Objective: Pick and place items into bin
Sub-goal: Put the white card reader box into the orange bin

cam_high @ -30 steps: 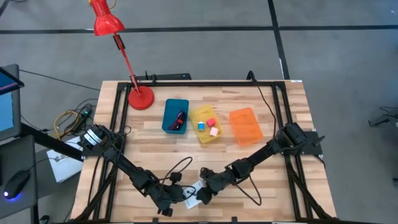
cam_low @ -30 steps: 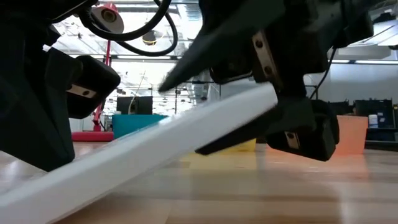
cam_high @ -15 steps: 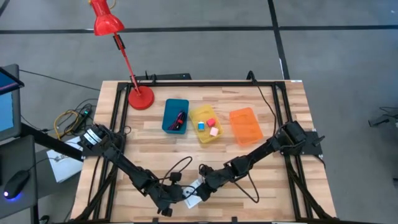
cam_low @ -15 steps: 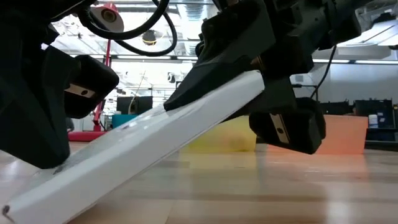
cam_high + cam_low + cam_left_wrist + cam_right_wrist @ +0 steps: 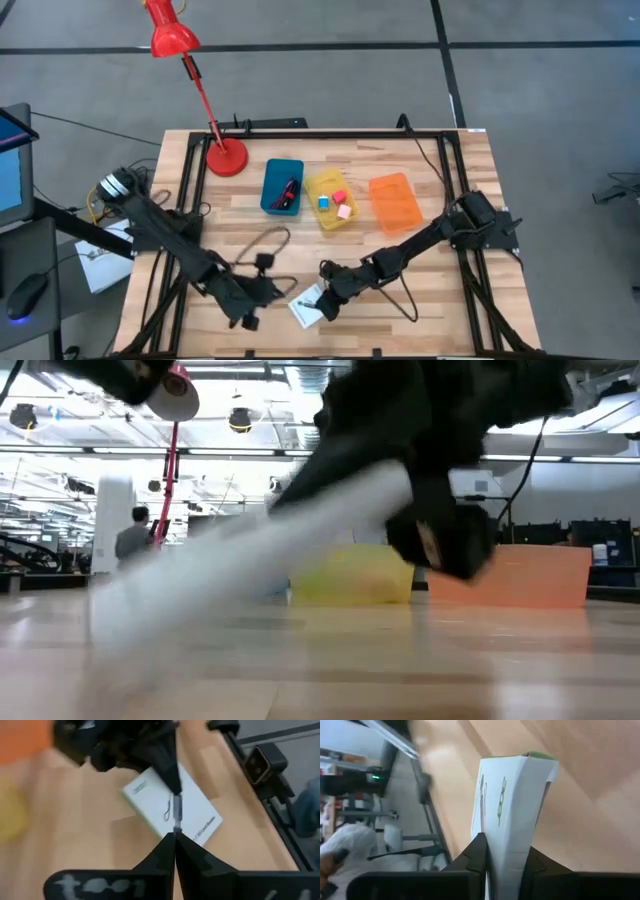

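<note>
While the right gripper pinches the white box by 1 edge near the front edge of the table, the box hangs tilted, its free end dipping toward the wood. The right wrist view shows both fingers closed tight on the box's edge, so the hold looks thin. The left gripper sits apart to the box's left, near the front middle of the table, its fingers pressed together on nothing.

To do this step well, I judge the right arm should lift straight up until the low end clears the table, then carry slowly toward the back, where 3 bins stand in a row: blue bin, yellow bin and orange bin. A fast swing could make the box pivot or slip. Lower it well inside the walls before letting go.
</note>
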`<state>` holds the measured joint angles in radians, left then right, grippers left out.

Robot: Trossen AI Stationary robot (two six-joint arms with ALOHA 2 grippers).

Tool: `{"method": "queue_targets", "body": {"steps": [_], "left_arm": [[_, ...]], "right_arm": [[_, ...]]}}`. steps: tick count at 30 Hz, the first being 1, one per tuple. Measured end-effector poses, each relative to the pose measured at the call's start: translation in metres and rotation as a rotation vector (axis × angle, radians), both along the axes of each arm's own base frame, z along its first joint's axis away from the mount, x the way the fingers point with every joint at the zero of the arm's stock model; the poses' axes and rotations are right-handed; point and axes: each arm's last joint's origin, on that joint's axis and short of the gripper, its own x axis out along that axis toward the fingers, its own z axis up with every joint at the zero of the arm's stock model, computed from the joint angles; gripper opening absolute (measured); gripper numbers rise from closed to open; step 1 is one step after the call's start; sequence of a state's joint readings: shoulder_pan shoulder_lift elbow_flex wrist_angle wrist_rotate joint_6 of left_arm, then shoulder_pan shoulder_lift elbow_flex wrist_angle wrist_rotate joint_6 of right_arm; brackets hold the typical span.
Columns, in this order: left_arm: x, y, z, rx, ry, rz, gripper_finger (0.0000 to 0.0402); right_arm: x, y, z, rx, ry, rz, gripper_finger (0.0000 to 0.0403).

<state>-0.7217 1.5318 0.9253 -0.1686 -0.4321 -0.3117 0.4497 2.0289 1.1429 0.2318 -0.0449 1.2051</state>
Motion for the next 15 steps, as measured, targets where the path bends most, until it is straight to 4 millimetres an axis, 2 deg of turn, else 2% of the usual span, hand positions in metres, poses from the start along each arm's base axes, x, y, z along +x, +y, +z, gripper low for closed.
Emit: {"method": "queue_targets", "body": {"steps": [3, 9, 12, 15], "left_arm": [[-0.017, 0.014, 0.027, 0.006, -0.028, 0.029, 0.0000], [-0.049, 0.041, 0.082, -0.059, -0.182, 0.064, 0.0000], [-0.063, 0.055, 0.100, -0.082, -0.240, 0.072, 0.0000], [-0.074, 0.064, 0.112, -0.118, -0.285, 0.074, 0.0000]], "right_arm": [[0.001, -0.007, 0.020, -0.038, -0.072, 0.025, 0.0042], [-0.013, -0.034, 0.069, -0.153, -0.086, 0.026, 0.0043], [-0.030, -0.054, 0.097, -0.240, -0.047, -0.001, 0.0043], [-0.058, -0.073, 0.122, -0.347, 0.035, -0.093, 0.0045]]}}
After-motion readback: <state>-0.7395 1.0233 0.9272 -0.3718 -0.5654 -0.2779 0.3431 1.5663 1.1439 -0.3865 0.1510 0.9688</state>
